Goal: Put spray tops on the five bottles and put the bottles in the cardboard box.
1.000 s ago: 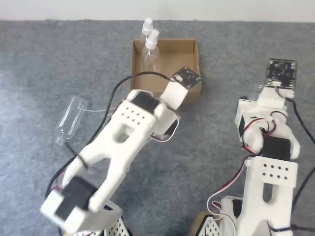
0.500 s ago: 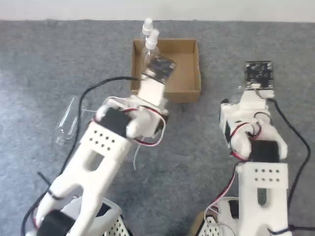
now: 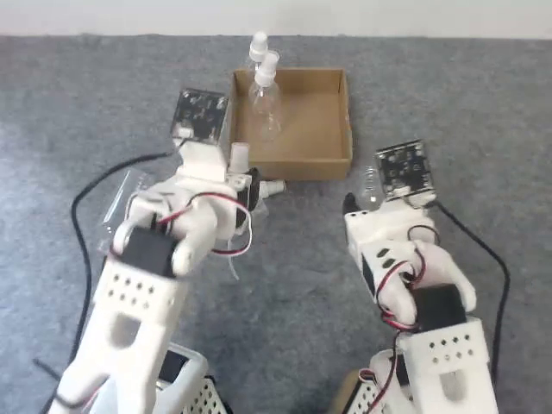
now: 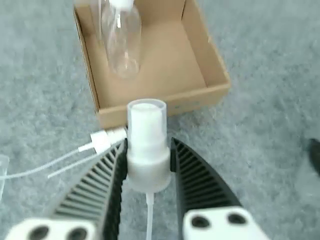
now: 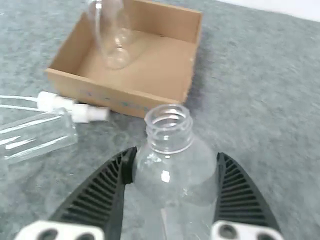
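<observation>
Black and ribbed, the left gripper (image 4: 147,149) was clamped on a white spray top (image 4: 146,125), which it held upright with its clear cap uppermost and its thin tube hanging down between the jaws. It was poised above the grey carpet (image 3: 448,95), just in front of the near left corner of the cardboard box (image 4: 165,102). The right gripper (image 5: 175,156) was closed around the shoulders of a clear bottle (image 5: 170,175), held upright with its threaded neck open and bare, above the carpet in front of the box's right corner. Inside the box, a capped bottle (image 3: 266,102) stood by the left wall, and the top of a second capped bottle (image 3: 258,45) showed at the far left corner; whether that one stood inside could not be told. Two loose spray tops (image 5: 75,113) lay on the carpet just in front of the box, their tubes trailing away. Beside them an uncapped bottle (image 5: 35,136) lay on its side.
</observation>
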You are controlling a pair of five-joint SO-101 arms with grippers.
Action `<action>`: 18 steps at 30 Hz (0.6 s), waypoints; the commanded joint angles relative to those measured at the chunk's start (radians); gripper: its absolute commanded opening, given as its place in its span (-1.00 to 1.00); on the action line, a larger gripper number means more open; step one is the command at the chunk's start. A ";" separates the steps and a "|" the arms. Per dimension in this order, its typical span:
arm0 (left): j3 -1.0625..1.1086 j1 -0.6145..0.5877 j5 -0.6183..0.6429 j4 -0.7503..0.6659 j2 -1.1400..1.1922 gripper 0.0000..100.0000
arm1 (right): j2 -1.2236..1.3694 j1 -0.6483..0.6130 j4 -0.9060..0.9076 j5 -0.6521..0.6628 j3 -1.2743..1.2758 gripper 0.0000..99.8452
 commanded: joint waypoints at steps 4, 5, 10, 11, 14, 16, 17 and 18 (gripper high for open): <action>0.094 -0.089 0.037 -0.120 -0.278 -0.97 | -0.025 -0.090 -0.076 0.000 0.020 -0.67; 0.102 -0.098 0.060 -0.120 -0.302 -0.97 | -0.024 -0.108 -0.076 0.000 0.020 -0.67; 0.124 -0.133 0.087 -0.124 -0.391 -0.97 | -0.030 -0.179 -0.107 0.000 0.061 -0.67; 0.131 -0.141 0.089 -0.138 -0.404 -0.97 | -0.030 -0.191 -0.130 0.000 0.078 -0.67; 0.163 -0.153 0.091 -0.183 -0.437 -0.97 | -0.030 -0.225 -0.209 0.000 0.130 -0.67; 0.179 -0.155 0.107 -0.206 -0.456 -0.97 | -0.030 -0.242 -0.257 0.000 0.160 -0.67; 0.183 -0.157 0.115 -0.213 -0.466 -0.97 | -0.030 -0.249 -0.275 0.000 0.172 -0.67; 0.183 -0.157 0.117 -0.215 -0.474 -0.97 | -0.030 -0.257 -0.292 0.000 0.184 -0.67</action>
